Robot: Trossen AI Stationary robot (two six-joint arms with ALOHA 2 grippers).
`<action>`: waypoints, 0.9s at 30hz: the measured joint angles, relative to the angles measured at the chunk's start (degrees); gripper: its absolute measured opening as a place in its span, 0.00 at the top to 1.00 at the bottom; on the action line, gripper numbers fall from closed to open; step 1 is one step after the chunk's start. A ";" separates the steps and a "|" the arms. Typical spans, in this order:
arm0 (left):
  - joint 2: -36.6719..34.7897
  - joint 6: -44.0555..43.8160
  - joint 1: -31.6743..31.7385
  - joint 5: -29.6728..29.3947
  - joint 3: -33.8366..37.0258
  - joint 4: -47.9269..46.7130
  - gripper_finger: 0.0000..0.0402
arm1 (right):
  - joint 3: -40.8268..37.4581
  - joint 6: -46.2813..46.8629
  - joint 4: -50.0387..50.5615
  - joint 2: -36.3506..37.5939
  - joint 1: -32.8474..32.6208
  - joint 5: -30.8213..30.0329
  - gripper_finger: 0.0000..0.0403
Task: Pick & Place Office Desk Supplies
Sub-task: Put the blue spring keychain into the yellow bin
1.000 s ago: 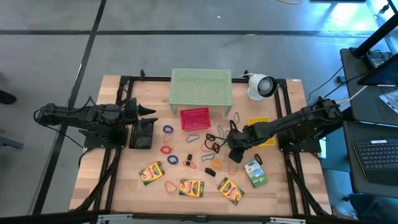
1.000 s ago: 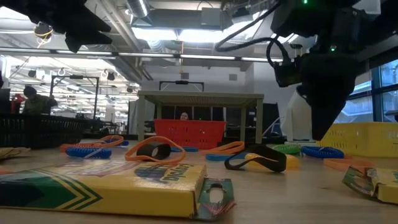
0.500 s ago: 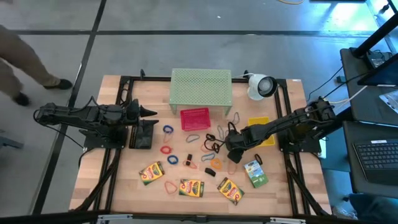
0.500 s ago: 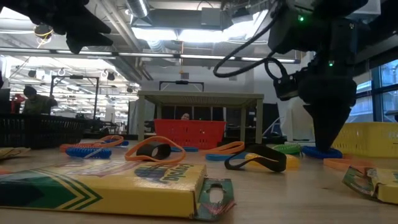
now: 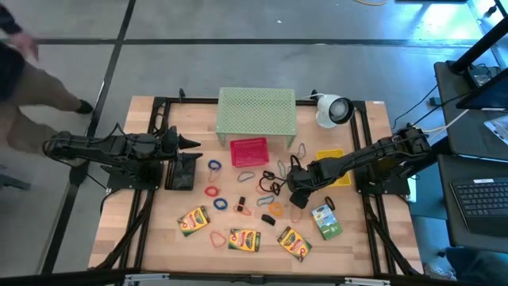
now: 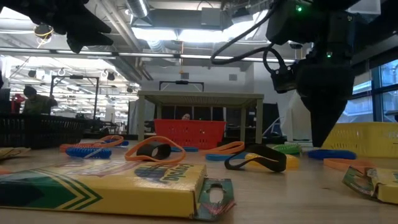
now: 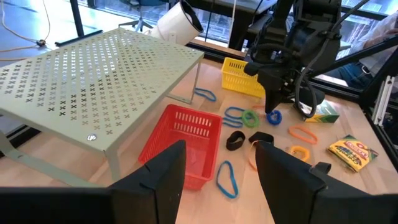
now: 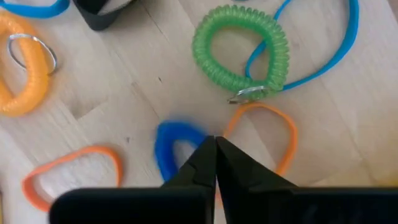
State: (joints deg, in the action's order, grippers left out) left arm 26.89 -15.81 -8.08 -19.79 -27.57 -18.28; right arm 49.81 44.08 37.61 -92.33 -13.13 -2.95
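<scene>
Reaching down to a blue rubber-band loop (image 8: 171, 146) with the closed right end effector (image 8: 214, 140), low over the surface (image 8: 143, 93).

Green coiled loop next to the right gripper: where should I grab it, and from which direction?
Take the green coiled loop from straight above. It lies flat, so one finger can go in its open middle and one outside. Choose the arc away from the metal ring and blue band. The right gripper is shut.

Both arms are black and made of chunky joined parts. The right arm (image 6: 323, 68) has black cables looping beside it and small green lights on top. The left end effector (image 7: 221, 177) has two flat, dark, blocky fingers.
</scene>
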 joint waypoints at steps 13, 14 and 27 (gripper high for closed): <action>0.00 0.07 0.00 0.00 -0.02 0.01 0.52 | -0.01 0.69 -0.56 0.00 -0.61 5.31 0.98; 0.00 0.09 0.00 0.00 -0.02 0.00 0.52 | -0.01 0.14 -0.92 0.00 -0.96 6.14 0.98; 0.00 0.17 0.00 0.00 -0.02 -0.04 0.52 | 0.01 -14.29 -5.25 0.31 -3.85 5.03 0.66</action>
State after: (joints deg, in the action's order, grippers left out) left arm 26.89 -15.64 -8.08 -19.79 -27.59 -18.33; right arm 49.82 29.79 32.36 -92.03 -16.97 2.08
